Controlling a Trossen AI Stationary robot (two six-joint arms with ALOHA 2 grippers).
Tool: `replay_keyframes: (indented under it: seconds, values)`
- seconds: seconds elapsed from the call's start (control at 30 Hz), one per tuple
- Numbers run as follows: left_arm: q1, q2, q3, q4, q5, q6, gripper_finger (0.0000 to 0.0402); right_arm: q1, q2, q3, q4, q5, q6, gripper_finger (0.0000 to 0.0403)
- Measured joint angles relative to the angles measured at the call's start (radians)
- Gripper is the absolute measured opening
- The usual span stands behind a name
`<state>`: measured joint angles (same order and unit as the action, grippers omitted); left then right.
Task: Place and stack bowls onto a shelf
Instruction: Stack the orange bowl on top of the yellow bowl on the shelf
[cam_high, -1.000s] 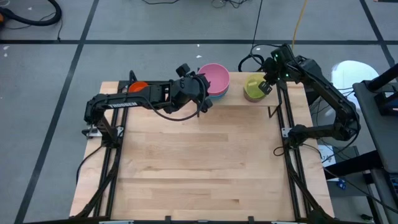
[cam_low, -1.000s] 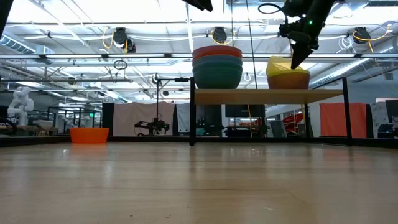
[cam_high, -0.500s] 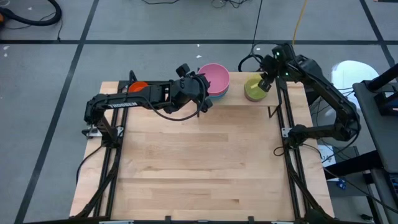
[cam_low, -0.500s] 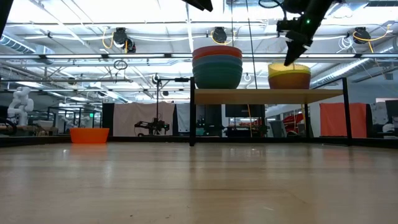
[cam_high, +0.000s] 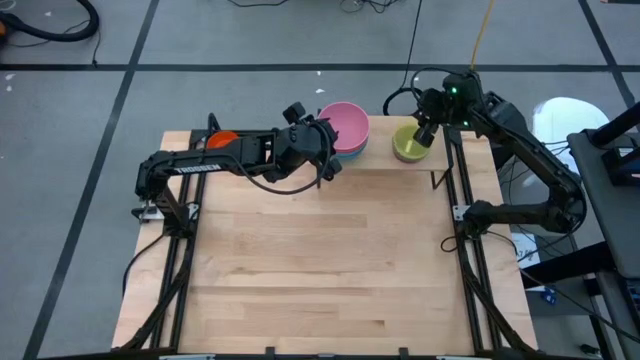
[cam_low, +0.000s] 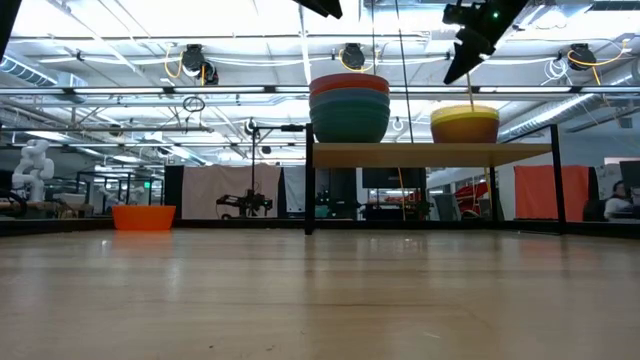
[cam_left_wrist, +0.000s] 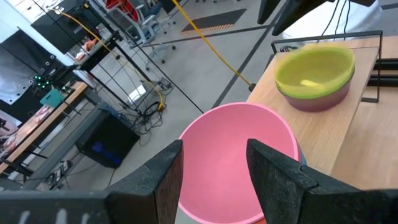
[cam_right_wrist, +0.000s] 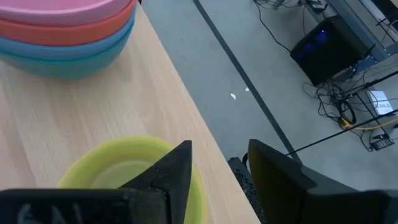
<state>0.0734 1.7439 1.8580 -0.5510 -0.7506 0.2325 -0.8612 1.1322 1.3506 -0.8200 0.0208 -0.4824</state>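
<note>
On the shelf (cam_low: 430, 153), the right end effector (cam_high: 424, 132) hangs released above the green bowl (cam_high: 409, 143); nothing is grasped. The left end effector (cam_high: 325, 140) hovers released beside the pink bowl (cam_high: 345, 122).

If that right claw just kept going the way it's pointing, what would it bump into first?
Probably the rim of the yellow-green bowl on the shelf. The right claw hangs open just above that bowl's outer rim, though depth is unclear and it might slip past the shelf's edge.

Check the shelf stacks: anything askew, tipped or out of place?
Nothing stands out. Both stacks sit level on the shelf: the pink bowl tops the four-bowl stack, the green bowl nests squarely in the purple bowl. The orange bowl sits upright on the tabletop, not yet shelved.
</note>
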Motion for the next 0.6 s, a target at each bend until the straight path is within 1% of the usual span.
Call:
replay_keyframes:
  seconds: [0.13,0.23,0.3,0.37,0.47,0.6]
  values:
    - [0.000,0.000,0.000,0.000,0.000,-0.002,0.0182,-0.001,0.009,0.000,0.000,0.000,0.002,0.0148]
    - [0.000,0.000,0.000,-0.009,-0.009,0.012,0.0182,-0.001,0.016,0.000,0.000,0.000,0.037,0.0147]
    - [0.005,0.000,0.000,-0.061,-0.060,0.027,0.0182,-0.001,0.017,0.000,0.000,0.000,0.052,0.0147]
    - [0.011,0.000,0.000,-0.146,-0.140,0.003,0.0182,0.000,0.014,0.000,0.000,0.000,0.049,0.0147]
    - [0.019,-0.005,0.000,-0.278,-0.241,-0.129,0.0182,0.000,0.007,0.000,-0.001,0.000,0.048,0.0146]
    - [0.047,-0.029,0.000,-0.448,-0.244,-0.477,0.0182,0.000,-0.009,0.000,-0.001,0.000,0.050,0.0146]
